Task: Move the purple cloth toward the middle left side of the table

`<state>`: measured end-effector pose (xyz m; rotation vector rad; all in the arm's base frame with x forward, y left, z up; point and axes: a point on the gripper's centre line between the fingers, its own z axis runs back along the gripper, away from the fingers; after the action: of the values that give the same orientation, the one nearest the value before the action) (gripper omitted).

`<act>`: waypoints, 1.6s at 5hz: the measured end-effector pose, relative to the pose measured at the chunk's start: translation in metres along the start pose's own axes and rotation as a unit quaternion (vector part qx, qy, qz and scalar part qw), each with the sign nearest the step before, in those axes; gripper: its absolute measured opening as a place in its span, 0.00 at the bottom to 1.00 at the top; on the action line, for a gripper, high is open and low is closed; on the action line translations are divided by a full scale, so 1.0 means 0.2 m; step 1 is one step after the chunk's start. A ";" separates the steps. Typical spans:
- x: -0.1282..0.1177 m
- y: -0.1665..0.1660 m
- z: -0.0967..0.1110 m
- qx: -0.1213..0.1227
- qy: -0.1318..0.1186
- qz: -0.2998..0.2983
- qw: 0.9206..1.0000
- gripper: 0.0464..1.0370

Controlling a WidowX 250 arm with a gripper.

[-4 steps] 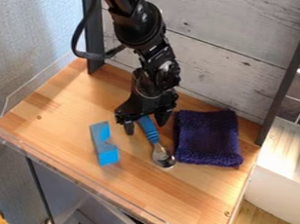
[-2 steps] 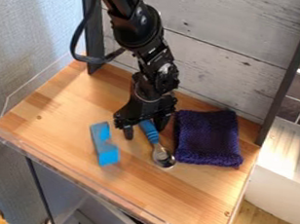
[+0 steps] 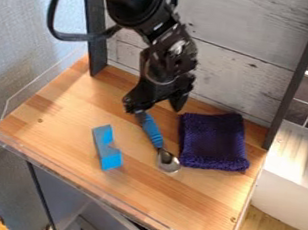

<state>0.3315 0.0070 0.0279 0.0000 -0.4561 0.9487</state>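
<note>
Hanging over the wooden tabletop (image 3: 56, 109) near twelve o'clock, with the black two-finger gripper (image 3: 152, 107) tilted down, jaws spread apart above the upper end of the blue-handled metal spoon (image 3: 152, 131). Lying at three o'clock on the same surface, to the right of the spoon and well apart from the left side, in the case of the folded purple cloth (image 3: 215, 142). Slanted from near twelve toward five o'clock, in the spoon's case, with bowl just beside the cloth. Placed at nine o'clock, with the blue notched block (image 3: 107, 148). Backed at twelve o'clock by a whitewashed plank wall (image 3: 237, 28) and edged from nine to six o'clock with a clear plastic rim (image 3: 10, 145).
</note>
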 end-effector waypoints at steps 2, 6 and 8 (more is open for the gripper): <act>-0.15 -0.26 -0.02 0.024 0.050 0.036 0.998 0.96; -0.31 -0.43 -0.32 0.052 0.135 0.108 0.983 0.96; -0.24 -0.38 -0.37 0.067 0.121 0.113 0.984 0.96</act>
<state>0.3943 -0.0611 -0.0425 -0.0462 -0.1679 1.1856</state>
